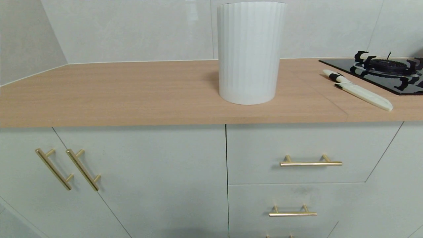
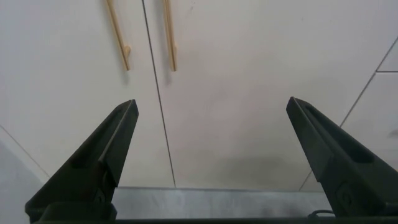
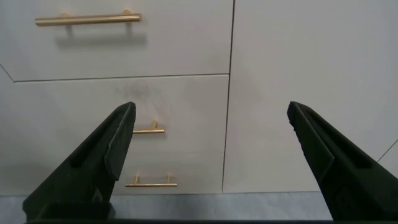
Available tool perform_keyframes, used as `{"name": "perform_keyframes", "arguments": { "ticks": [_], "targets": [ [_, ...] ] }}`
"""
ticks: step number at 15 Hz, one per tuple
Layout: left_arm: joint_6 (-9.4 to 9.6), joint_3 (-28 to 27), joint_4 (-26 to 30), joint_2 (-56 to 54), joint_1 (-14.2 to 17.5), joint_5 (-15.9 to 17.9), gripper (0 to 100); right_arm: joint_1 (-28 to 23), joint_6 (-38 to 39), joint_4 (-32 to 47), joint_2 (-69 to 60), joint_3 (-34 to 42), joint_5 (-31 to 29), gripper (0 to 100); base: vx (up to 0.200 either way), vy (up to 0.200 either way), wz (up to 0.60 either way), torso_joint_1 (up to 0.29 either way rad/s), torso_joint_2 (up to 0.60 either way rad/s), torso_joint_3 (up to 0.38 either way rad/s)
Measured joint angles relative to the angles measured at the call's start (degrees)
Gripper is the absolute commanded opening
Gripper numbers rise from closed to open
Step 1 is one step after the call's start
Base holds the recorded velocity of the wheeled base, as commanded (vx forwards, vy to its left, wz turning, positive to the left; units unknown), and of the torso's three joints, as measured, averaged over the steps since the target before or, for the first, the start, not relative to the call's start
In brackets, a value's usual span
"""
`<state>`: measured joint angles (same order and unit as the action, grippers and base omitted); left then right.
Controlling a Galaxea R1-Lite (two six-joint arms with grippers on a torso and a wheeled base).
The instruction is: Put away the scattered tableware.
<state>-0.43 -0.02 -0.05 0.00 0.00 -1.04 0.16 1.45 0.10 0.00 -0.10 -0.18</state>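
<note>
At the left claw [image 2: 211, 104] the two dark fingers are spread wide w/ nothing btwn them, facing the pale grey cabinet doors [image 2: 236, 93], which carry two slim gold bar handles [image 2: 169, 34] side by side. The right claw [image 3: 211, 107] is likewise wide open and empty, facing the pale grey drawer fronts [image 3: 124, 56], each w/ a gold bar pull [image 3: 87, 20]. Above the cabinets the light-brown wooden counter [image 1: 132, 92] runs left to right. Approx at its centre, toward the near edge, a tall white ribbed cylindrical container [image 1: 248, 53] stands upright. Well apart to its right a cream-bladed knife with a white-and-black handle [image 1: 358, 90] lies flat on the counter, handle to the far side, tip toward the near right, just beside the black glass gas hob [image 1: 383, 74] at far right.
</note>
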Motion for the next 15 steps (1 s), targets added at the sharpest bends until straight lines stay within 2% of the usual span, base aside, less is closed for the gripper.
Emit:
{"name": "perform_keyframes", "arguments": {
  "ticks": [4, 15],
  "targets": [
    [0.0, 0.02, 0.0, 0.0, -0.05, 0.0, 100, 0.0, -0.01, 0.0, 0.0, 0.0, -0.09, 100, 0.0, 0.0, 0.0, 0.024, -0.24, -0.304],
    [-0.06, -0.02, -0.05, 0.0, 0.0, 0.0, 100, 0.0, 0.05, -0.02, 0.0, 0.0, -0.15, 100, 0.0, 0.0, 0.0, 0.127, -0.49, -0.333]
  ]
}}
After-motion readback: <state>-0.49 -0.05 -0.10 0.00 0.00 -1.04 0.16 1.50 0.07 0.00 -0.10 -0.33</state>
